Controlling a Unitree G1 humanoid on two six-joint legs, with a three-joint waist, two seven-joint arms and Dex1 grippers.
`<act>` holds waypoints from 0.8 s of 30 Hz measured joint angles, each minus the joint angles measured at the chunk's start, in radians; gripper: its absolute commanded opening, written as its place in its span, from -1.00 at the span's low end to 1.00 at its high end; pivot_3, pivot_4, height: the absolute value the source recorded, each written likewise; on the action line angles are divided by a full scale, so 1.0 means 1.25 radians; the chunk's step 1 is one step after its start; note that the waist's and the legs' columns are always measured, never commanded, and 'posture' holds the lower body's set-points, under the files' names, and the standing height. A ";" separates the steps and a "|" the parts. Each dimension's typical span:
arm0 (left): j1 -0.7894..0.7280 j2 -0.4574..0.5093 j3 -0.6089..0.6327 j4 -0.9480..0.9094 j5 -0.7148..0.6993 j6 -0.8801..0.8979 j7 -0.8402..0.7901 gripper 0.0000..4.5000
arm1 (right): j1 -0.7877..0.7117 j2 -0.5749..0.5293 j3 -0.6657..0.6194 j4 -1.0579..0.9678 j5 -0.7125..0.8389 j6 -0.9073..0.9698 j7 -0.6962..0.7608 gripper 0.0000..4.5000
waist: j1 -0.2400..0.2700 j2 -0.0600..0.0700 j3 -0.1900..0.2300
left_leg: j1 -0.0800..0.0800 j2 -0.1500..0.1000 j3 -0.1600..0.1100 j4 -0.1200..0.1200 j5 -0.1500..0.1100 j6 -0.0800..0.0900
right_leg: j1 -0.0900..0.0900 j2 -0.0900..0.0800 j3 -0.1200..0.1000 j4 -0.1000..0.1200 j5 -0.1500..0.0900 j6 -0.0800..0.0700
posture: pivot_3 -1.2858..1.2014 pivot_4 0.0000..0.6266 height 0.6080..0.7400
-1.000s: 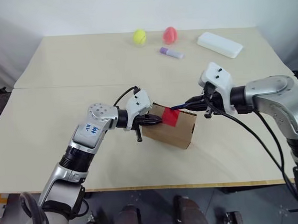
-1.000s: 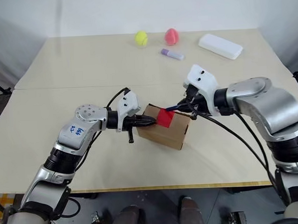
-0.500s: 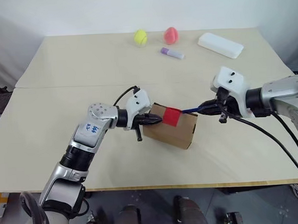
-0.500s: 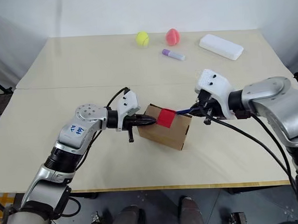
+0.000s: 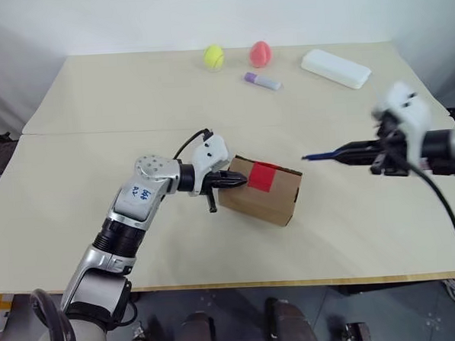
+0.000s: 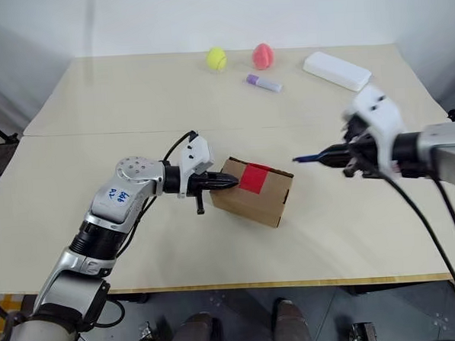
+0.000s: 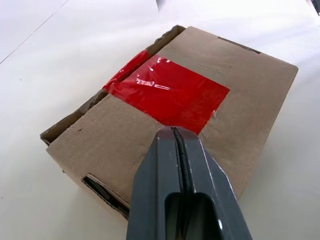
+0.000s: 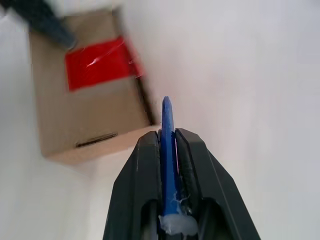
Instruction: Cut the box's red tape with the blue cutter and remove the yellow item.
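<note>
Mid-table I see the box (image 5: 260, 190), red tape (image 5: 263, 176) on its top and folding over the far edge. My left gripper (image 5: 237, 180) — fingers pressed together, empty — rests its tips on the box top beside the tape. My right gripper (image 8: 168, 145) clamps the blue cutter (image 5: 327, 154), held well right of the box.

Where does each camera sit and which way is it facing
Left eye view: on the head, looking forward and down over the table; both arms show.
Right eye view: beside it, same scene.
Left wrist view: looks along the shut left claw at the box and red tape.
Right wrist view: looks along the right claw, shut on the blue cutter.
Shared: all four show the box.
</note>
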 measured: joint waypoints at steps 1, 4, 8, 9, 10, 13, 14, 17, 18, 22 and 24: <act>-0.001 0.001 0.000 0.002 0.000 -0.001 -0.002 -0.99 | 0.023 0.003 -0.035 -0.001 0.008 0.003 -0.008 -0.93 | 0.000 0.000 0.000 | 0.000 0.000 0.000 0.000 0.000 0.000 | 0.000 0.000 0.000 0.000 0.000 0.000 | 0.03 -0.52 1.00; -0.005 0.000 -0.001 0.011 0.003 -0.007 -0.005 -0.99 | 0.058 0.019 -0.089 -0.001 0.016 -0.001 -0.031 -0.93 | 0.000 0.000 0.000 | 0.000 0.000 0.000 0.000 0.000 0.000 | 0.000 0.000 0.000 0.000 0.000 0.000 | 0.03 -0.52 1.00; -0.021 -0.008 -0.008 0.036 0.011 -0.018 -0.016 -0.99 | 0.155 0.094 -0.140 0.056 -0.010 -0.071 -0.089 -0.93 | -0.001 -0.001 -0.001 | 0.001 0.000 0.001 0.000 0.000 0.000 | 0.001 0.000 0.001 0.000 0.000 0.000 | 0.03 -0.52 1.00; -0.023 -0.010 -0.008 0.039 0.013 -0.021 -0.018 -0.99 | 0.181 0.108 -0.139 0.078 -0.026 -0.096 -0.103 -0.93 | -0.001 -0.001 -0.001 | 0.001 0.000 0.001 0.000 0.000 0.000 | 0.001 0.000 0.001 0.000 0.000 0.000 | 0.03 -0.52 1.00; -0.025 -0.012 -0.008 0.044 0.014 -0.024 -0.021 -1.00 | 0.206 0.126 -0.138 0.107 -0.042 -0.124 -0.119 -0.59 | 0.000 -0.001 -0.001 | 0.001 0.000 0.001 0.000 0.000 0.000 | 0.001 0.000 0.001 0.000 0.000 0.000 | 0.03 -0.52 1.00; -0.032 -0.015 -0.008 0.059 0.016 -0.031 -0.025 -1.00 | 0.269 0.206 -0.139 0.197 -0.071 -0.182 -0.162 -0.17 | -0.001 -0.001 -0.001 | 0.002 0.000 0.001 0.000 0.000 0.000 | 0.001 0.000 0.001 0.000 0.000 0.000 | 0.03 -0.52 1.00; -0.032 -0.014 -0.008 0.059 0.017 -0.032 -0.025 -1.00 | 0.288 0.222 -0.132 0.216 -0.074 -0.193 -0.167 -0.03 | -0.002 0.000 -0.001 | 0.002 0.000 0.001 0.000 0.000 0.000 | 0.001 0.000 0.001 0.000 0.000 0.001 | 0.03 -0.52 1.00; -0.032 -0.014 -0.007 0.060 0.023 -0.034 -0.029 -1.00 | 0.302 0.245 -0.130 0.243 -0.086 -0.222 -0.187 0.43 | -0.003 0.001 -0.001 | 0.002 0.000 0.002 0.000 0.000 0.000 | 0.001 0.000 0.002 0.000 0.000 0.001 | 0.03 -0.52 1.00; -0.032 -0.014 -0.008 0.060 0.025 -0.034 -0.029 -1.00 | 0.301 0.245 -0.135 0.243 -0.088 -0.232 -0.193 0.57 | -0.003 0.001 -0.001 | 0.003 0.000 0.002 0.000 0.000 0.000 | 0.001 0.000 0.002 0.000 0.000 0.001 | 0.03 -0.52 1.00; -0.031 -0.013 -0.006 0.056 0.025 -0.026 -0.029 -1.00 | 0.302 0.228 -0.157 0.226 -0.076 -0.236 -0.197 0.99 | -0.004 0.001 -0.001 | 0.003 0.000 0.003 0.000 0.000 0.000 | 0.002 0.000 0.002 0.000 0.000 0.001 | 0.03 -0.52 1.00; -0.028 -0.007 0.000 0.050 0.023 -0.017 -0.030 -1.00 | 0.299 0.200 -0.159 0.203 -0.075 -0.233 -0.193 0.99 | -0.005 0.001 -0.001 | 0.003 0.000 0.003 0.000 0.000 0.000 | 0.002 0.000 0.002 0.000 0.000 0.001 | 0.03 -0.52 1.00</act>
